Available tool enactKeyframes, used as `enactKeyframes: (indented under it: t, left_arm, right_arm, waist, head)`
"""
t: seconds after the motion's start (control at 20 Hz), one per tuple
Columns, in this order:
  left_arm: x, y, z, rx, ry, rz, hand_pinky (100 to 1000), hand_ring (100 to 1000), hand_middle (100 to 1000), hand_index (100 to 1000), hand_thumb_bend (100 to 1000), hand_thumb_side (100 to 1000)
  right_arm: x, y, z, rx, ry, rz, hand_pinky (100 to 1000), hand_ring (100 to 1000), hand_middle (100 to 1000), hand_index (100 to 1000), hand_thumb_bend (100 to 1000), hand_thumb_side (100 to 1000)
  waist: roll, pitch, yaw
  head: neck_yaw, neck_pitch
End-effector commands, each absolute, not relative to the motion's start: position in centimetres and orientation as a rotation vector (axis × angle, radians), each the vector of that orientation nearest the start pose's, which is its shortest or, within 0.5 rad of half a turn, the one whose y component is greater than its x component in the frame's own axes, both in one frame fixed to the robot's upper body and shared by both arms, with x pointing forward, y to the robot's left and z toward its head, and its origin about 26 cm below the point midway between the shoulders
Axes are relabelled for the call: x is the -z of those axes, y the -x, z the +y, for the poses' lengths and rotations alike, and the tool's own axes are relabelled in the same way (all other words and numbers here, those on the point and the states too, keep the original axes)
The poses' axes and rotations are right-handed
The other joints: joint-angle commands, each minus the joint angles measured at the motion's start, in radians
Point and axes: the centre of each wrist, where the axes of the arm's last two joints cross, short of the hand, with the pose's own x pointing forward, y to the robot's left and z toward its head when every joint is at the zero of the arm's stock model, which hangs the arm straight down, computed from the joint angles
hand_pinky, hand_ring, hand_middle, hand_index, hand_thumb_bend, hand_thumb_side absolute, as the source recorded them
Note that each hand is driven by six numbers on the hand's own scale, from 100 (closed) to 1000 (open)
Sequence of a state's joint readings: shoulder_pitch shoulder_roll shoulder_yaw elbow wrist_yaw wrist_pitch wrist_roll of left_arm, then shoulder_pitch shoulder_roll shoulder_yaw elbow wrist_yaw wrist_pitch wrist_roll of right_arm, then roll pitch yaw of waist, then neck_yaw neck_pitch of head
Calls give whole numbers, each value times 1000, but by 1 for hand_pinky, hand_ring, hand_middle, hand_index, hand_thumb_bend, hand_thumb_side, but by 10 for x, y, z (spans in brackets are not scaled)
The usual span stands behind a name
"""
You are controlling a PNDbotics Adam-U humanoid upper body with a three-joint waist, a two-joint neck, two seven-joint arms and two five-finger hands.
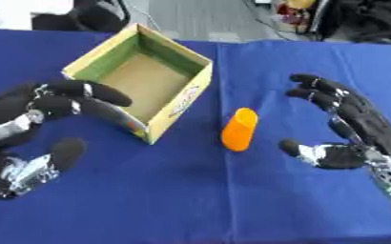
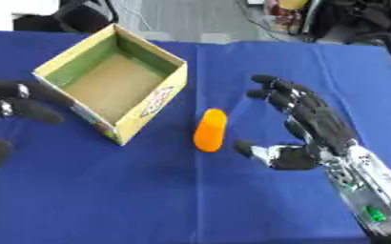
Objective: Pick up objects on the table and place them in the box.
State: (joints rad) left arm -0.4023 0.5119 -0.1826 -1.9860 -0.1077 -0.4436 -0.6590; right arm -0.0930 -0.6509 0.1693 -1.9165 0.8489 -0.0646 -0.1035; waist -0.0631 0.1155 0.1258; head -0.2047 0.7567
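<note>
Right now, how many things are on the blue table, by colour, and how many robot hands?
Orange things: 1, the orange cylinder
Yellow and green things: 1, the open box
Black robot hands: 2, the left hand and the right hand, both open
Total: 4

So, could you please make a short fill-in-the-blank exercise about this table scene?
1. The orange object lies on the ____ cloth.
2. The box holds ____ so far.
3. The hand nearest the orange object is the robot's ____ hand.
4. The left hand shows to the ____ of the box.

Missing words: blue; nothing; right; left
</note>
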Motion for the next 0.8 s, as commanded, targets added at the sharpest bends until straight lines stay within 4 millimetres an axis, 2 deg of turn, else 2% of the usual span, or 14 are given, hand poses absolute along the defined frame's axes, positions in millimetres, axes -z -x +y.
enactKeyframes:
  t: [0.05, 0.35, 0.8]
  left_arm:
    - [-230, -303, 234, -2221, -35, 2246, 844, 825, 847, 847, 100, 1000]
    - [-231, -304, 230, -2212, -33, 2227, 844, 825, 847, 847, 100, 1000]
    - [-239, -305, 222, -2176, -30, 2191, 845, 825, 847, 844, 100, 1000]
  right_arm:
    - [-139, -289, -309, -1270, 1197, -1859, 873, 839, 914, 860, 645, 1000]
    - [-132, -308, -319, -1337, 1204, -1834, 865, 839, 916, 856, 649, 1000]
    - [-131, -327, -335, -1402, 1264, -1791, 839, 843, 931, 862, 690, 1000]
  waist:
    - [1, -9, 3]
    - [-1, -2, 12]
    - [-7, 25, 36]
  head:
    - [-17, 1]
    - [-32, -4]
    - [-56, -31]
